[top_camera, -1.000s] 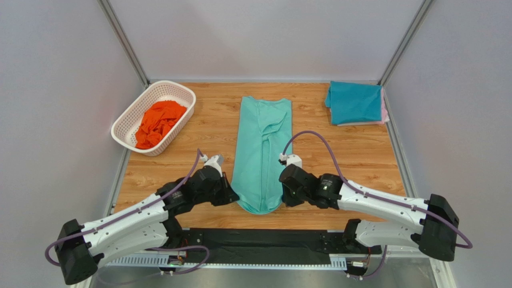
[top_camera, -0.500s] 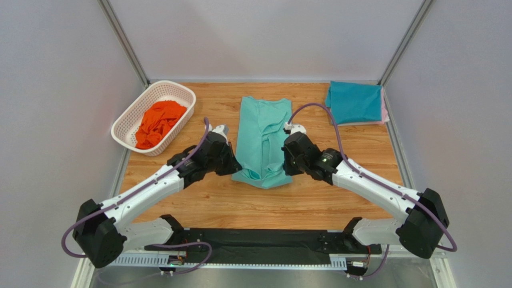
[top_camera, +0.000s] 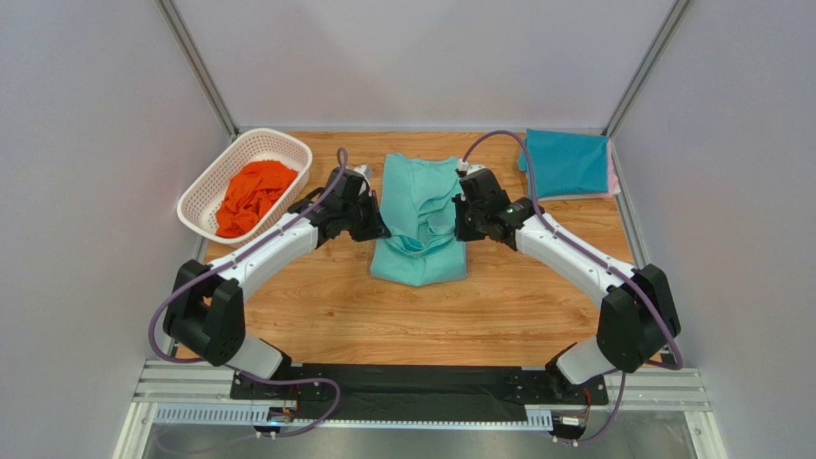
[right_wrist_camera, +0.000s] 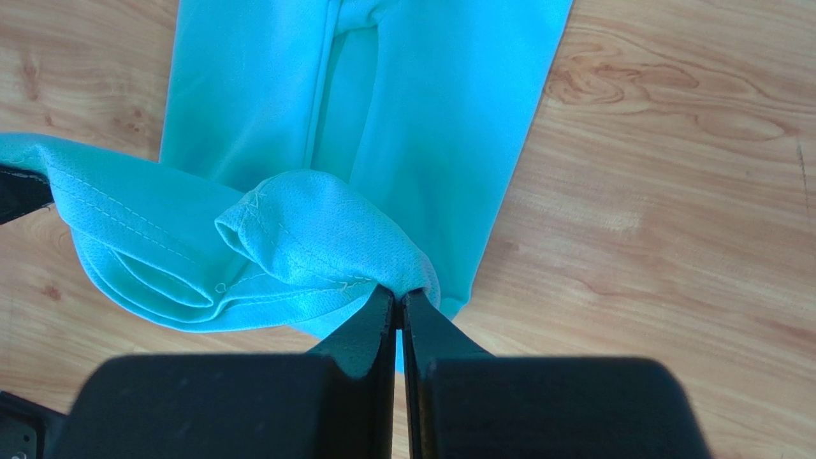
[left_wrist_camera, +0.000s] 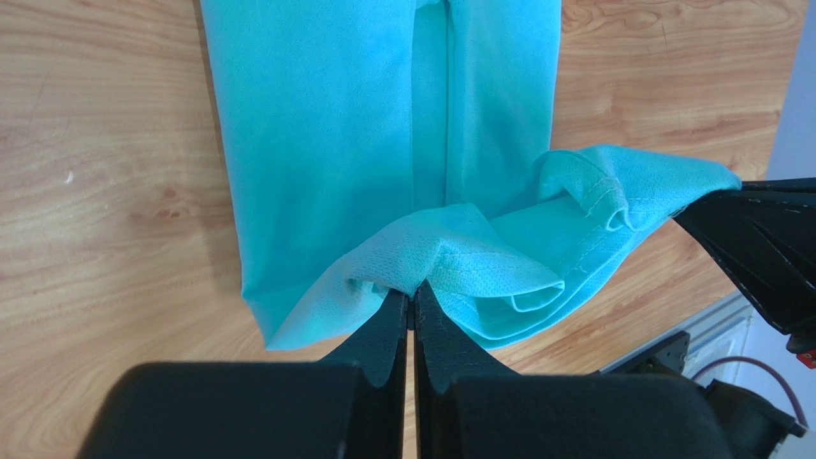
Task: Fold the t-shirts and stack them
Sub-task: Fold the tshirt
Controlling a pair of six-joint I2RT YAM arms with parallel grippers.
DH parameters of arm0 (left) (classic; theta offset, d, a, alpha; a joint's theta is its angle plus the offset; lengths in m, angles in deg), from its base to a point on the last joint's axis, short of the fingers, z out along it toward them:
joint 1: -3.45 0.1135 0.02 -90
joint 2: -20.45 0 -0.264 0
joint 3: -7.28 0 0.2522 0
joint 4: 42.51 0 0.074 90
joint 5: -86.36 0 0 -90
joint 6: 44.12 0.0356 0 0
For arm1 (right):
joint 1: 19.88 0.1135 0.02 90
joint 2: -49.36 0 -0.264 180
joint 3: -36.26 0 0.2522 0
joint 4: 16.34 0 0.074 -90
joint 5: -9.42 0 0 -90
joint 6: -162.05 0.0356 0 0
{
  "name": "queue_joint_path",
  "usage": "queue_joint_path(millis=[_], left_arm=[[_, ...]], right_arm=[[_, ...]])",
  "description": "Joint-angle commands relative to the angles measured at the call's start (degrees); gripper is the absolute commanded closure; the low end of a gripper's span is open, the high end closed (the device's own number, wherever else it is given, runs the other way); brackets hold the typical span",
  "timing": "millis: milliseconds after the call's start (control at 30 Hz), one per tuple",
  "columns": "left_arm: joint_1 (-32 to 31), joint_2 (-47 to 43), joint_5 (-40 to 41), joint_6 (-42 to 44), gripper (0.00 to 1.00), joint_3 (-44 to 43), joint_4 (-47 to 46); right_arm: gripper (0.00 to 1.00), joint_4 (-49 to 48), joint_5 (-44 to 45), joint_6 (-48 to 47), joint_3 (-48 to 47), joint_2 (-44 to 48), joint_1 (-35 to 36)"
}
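Note:
The mint-green t-shirt [top_camera: 419, 220] lies as a long strip in the middle of the table, its near end lifted and doubled back over the far part. My left gripper [top_camera: 377, 232] is shut on the left corner of that hem [left_wrist_camera: 441, 270]. My right gripper [top_camera: 460, 232] is shut on the right corner [right_wrist_camera: 326, 239]. The hem sags between them above the flat cloth. The folded teal t-shirt [top_camera: 565, 163] lies on a pink one [top_camera: 613, 177] at the back right. The orange t-shirt [top_camera: 252, 194] is crumpled in the basket.
The white perforated basket [top_camera: 203, 190] stands at the back left by the wall. Grey walls close in the left, back and right sides. Bare wooden table [top_camera: 412, 320] shows in front of the shirt. The right gripper's black body [left_wrist_camera: 757, 239] shows in the left wrist view.
Both grippers have carried the shirt's near hem from the front edge toward the back, folding the strip over itself. The arms are now stretched far out.

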State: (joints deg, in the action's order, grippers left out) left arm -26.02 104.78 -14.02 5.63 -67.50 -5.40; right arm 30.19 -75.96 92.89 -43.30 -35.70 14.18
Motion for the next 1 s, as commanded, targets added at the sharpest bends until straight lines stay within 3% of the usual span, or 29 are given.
queue_joint_path(millis=[0, 967], left_arm=[[2.0, 2.4, -3.4, 2.8, 1.00, -4.2, -2.3], [4.9, 24.0, 2.5, 5.1, 1.00, -19.5, 1.2]], right_arm=[[1.00, -2.4, -1.9, -2.8, -3.9, -2.2, -2.1], [1.00, -6.1, -9.2, -5.5, -15.1, -23.2, -10.3]])
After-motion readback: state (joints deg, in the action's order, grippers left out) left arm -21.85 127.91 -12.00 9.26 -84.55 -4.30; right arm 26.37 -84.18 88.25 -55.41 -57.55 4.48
